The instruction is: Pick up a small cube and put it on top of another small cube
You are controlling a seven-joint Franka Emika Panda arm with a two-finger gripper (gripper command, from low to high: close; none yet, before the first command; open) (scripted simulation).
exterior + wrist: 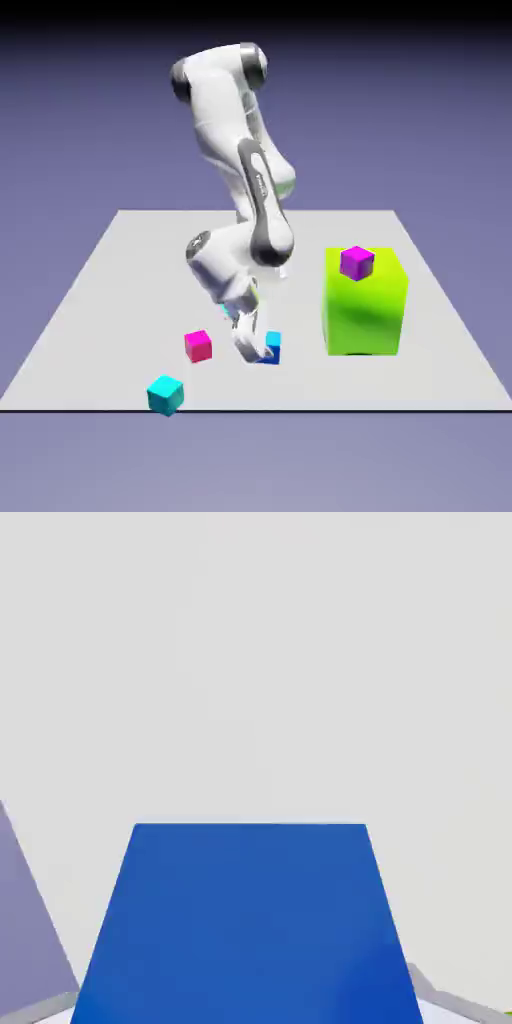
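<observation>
One blue cube [250, 922], clenched between the fingertips of the gripper [262, 352], at table level. Near it, toward the exterior view's left, one pink cube [199, 346]. Farther out, by the table's [110, 300] front edge, one cyan cube [166, 395]. Toward the exterior view's right, one large green block [363, 315], with one purple cube [357, 263].

Exterior view: pale grey tabletop [110, 300], flat, plain, drawn as a wide slab narrowing toward the far edge; thin dark line along the near edge. Backdrop [440, 120] blue-violet, plain, fading to black at the top, paler below the table. Tabletop looks evenly lit. Hand view: tabletop fills most of the background, near white; wedge of muted violet backdrop at left edge.
</observation>
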